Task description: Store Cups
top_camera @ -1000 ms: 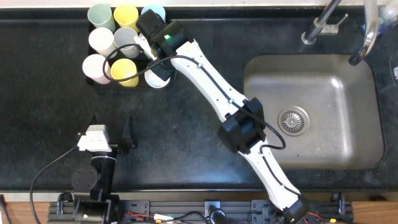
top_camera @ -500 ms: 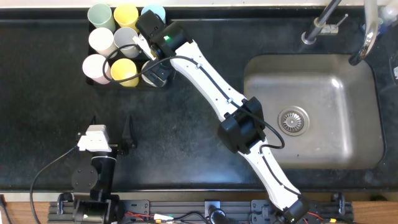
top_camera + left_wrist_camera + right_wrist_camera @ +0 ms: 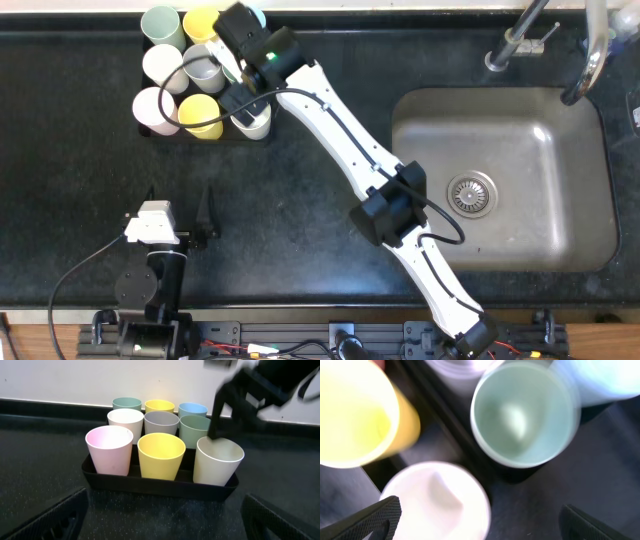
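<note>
9 cups (image 3: 161,422) stand upright in a black tray (image 3: 150,486), 3 rows of 3; the tray sits on the table (image 3: 60,150) close to the far edge, toward the left corner. Far row: green, yellow, blue; middle row: white, grey, mint cup (image 3: 522,412); near row: pink cup (image 3: 109,450), yellow cup (image 3: 161,455), cream cup (image 3: 217,462), the last in the tray's near right corner.

Right arm runs from the near edge diagonally across the table to the tray; right claw (image 3: 231,417) hangs above the cream cup and mint cup, fingers spread apart, gripping nothing; 1 finger tip is level with the cream cup's far rim, contact cannot be told.

Left claw (image 3: 180,203) is held well above the table toward the near left corner, well apart from the tray and facing it; fingers spread apart, nothing between them.

Sink (image 3: 540,130) occupies the table's right part.
</note>
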